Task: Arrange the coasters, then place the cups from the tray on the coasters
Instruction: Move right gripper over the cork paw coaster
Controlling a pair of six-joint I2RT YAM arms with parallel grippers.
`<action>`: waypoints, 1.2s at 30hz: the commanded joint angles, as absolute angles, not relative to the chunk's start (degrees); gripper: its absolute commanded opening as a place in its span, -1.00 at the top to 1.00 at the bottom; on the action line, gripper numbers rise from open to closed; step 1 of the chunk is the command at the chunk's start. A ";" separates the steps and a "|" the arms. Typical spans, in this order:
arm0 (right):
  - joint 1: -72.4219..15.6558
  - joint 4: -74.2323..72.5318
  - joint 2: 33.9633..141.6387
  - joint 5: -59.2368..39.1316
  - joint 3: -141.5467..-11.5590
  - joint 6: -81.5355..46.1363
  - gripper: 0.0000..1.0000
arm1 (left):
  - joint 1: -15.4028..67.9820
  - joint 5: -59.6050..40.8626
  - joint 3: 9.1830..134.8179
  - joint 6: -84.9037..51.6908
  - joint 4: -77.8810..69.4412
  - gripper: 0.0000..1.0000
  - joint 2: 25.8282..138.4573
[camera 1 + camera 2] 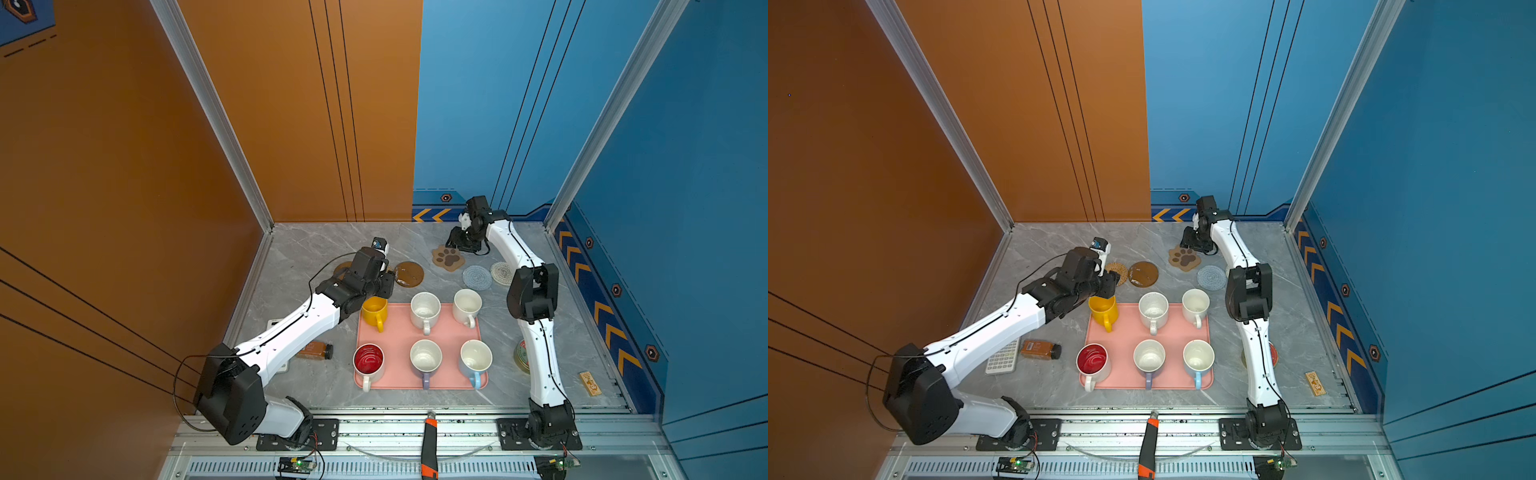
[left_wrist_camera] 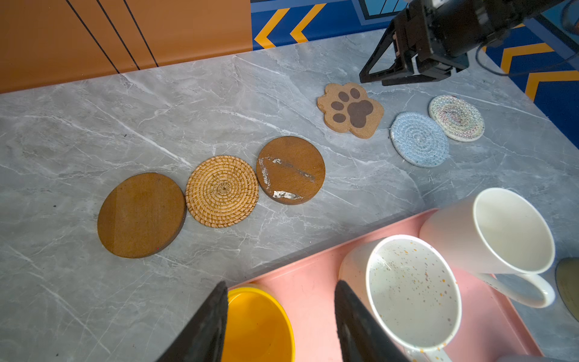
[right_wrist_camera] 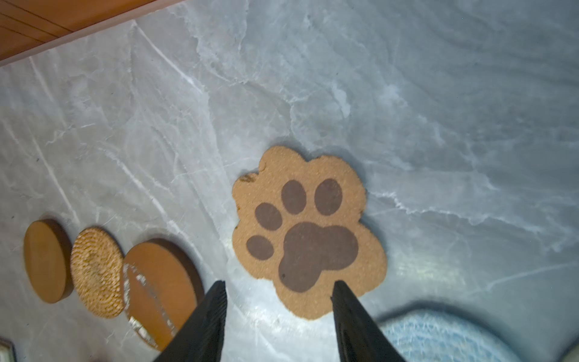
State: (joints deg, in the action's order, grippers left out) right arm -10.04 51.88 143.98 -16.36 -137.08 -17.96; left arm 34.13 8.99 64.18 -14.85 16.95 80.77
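Observation:
Six coasters lie in a loose row beyond the pink tray [image 1: 399, 328]: a brown disc [image 2: 141, 216], tan rattan [image 2: 221, 191], a scuffed brown disc [image 2: 290, 170], the paw shape [image 2: 350, 109], grey-blue woven [image 2: 419, 139] and cream woven [image 2: 456, 117]. All six cups stand on the tray: yellow [image 1: 374, 311], speckled [image 1: 424, 309], cream-white [image 1: 466, 305], red-inside [image 1: 368, 359], lilac [image 1: 425, 357], light blue [image 1: 476, 357]. My left gripper [image 2: 282, 283] hangs open over the yellow cup's rim, holding nothing. My right gripper [image 3: 277, 282] is open just above the paw coaster [image 3: 308, 232], empty.
A red-and-gold tin [image 1: 521, 353] sits partly hidden behind the right arm. An amber bottle [image 1: 316, 350] and a calculator [image 1: 1003, 357] lie left of the tray. A small wooden block [image 1: 590, 383] is at the right, an orange-handled tool [image 1: 430, 449] on the front rail.

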 commanded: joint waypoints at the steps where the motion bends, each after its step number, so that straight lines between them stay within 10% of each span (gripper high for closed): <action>1: -8.36 52.99 147.47 -15.31 -140.17 -18.97 -0.08 | 33.56 10.03 64.47 -15.63 17.66 -0.11 80.60; 36: -16.09 65.04 149.38 4.54 -133.96 -11.03 0.09 | 33.91 9.61 62.51 -16.61 17.14 -0.10 78.95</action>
State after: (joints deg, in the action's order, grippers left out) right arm -15.03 54.85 149.12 0.03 -137.91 -13.54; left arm 34.13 8.99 63.61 -16.05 16.95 80.66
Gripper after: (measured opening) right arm 0.460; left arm 0.548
